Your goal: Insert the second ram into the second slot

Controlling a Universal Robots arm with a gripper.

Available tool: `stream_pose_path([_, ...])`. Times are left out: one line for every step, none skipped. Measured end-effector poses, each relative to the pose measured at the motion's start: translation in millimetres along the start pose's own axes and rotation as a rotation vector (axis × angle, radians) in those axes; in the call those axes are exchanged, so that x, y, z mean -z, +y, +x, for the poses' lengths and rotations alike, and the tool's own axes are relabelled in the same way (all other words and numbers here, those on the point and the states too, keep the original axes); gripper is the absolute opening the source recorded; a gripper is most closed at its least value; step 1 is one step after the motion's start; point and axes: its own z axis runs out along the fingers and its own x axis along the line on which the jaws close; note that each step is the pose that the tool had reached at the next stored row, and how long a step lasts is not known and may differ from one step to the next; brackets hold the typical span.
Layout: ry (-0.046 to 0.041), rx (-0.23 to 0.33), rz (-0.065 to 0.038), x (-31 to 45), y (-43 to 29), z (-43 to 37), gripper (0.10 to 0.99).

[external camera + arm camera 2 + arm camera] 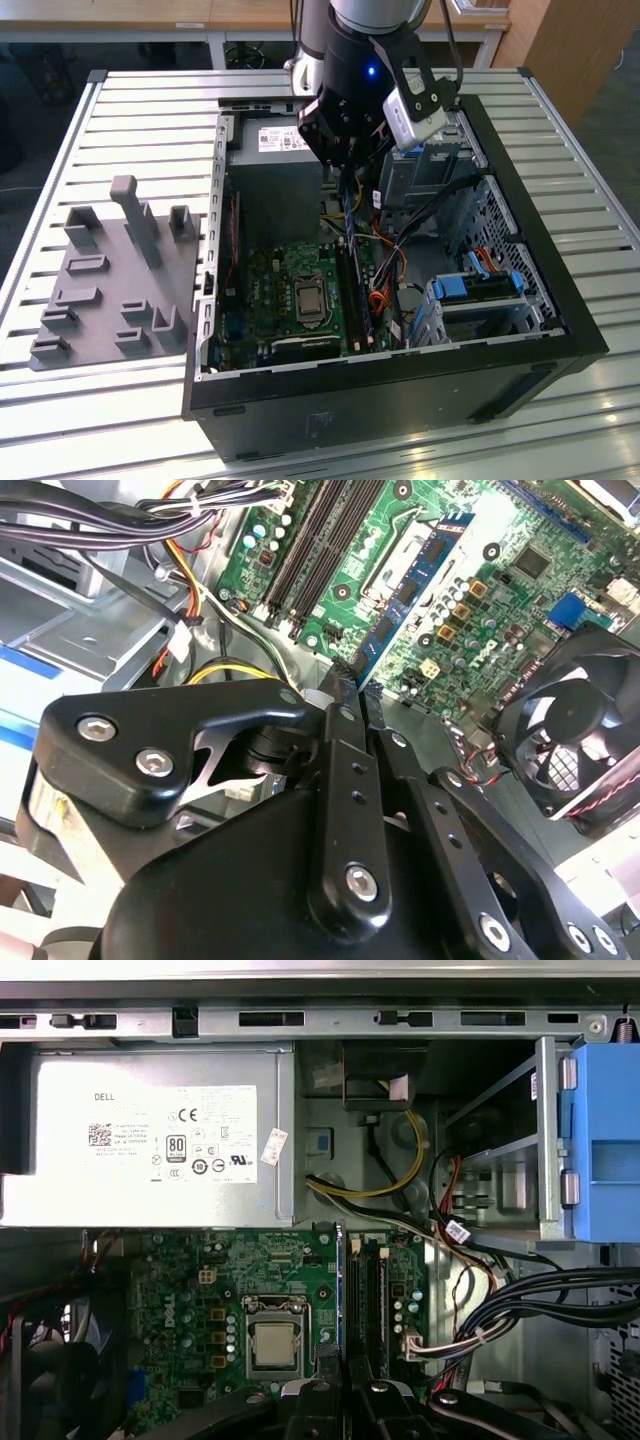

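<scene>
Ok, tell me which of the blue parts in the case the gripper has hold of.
The second ram: the thin blue stick clamped in the gripper above the motherboard. The blue drive bracket sits apart in its bay.

Open PC case (560, 330) on slatted metal table (150, 110); green motherboard (270, 290) inside, CPU (272, 1343) exposed in socket; white-labelled power supply (150, 1140) adjacent; black fan (575, 740); blue drive caddy (480, 287); grey fixture plate (110, 300) on the exterior view's left.

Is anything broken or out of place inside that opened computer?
Nothing looks damaged. The only oddity: the processor sits bare, with no cooler over it. The fingers grip the blue memory stick on edge near the slots.
</scene>
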Motion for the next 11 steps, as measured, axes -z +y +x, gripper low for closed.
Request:
stream_pose_path([0.0, 0.0, 0.0, -0.4, 0.0, 0.0, 0.137])
stream_pose_path([0.0, 0.0, 0.0, -0.7, 0.0, 0.0, 0.137])
stream_pose_path([0.0, 0.0, 0.0, -1.0, 0.0, 0.0, 0.137])
stream_pose_path([0.0, 0.0, 0.0, -1.3, 0.0, 0.0, 0.137])
stream_pose_path([0.0, 0.0, 0.0, -1.6, 0.0, 0.0, 0.137])
stream_pose_path([0.0, 0.0, 0.0, -1.9, -0.1, 0.0, 0.137])
stream_pose_path([0.0, 0.0, 0.0, -2.3, -0.1, 0.0, 0.137])
stream_pose_path([0.0, 0.0, 0.0, -2.6, -0.1, 0.0, 0.137])
stream_pose_path([0.0, 0.0, 0.0, -2.8, -0.1, 0.0, 0.137])
stream_pose_path([0.0, 0.0, 0.0, -3.1, -0.1, 0.0, 0.137])
stream_pose_path([0.0, 0.0, 0.0, -3.3, -0.1, 0.0, 0.137])
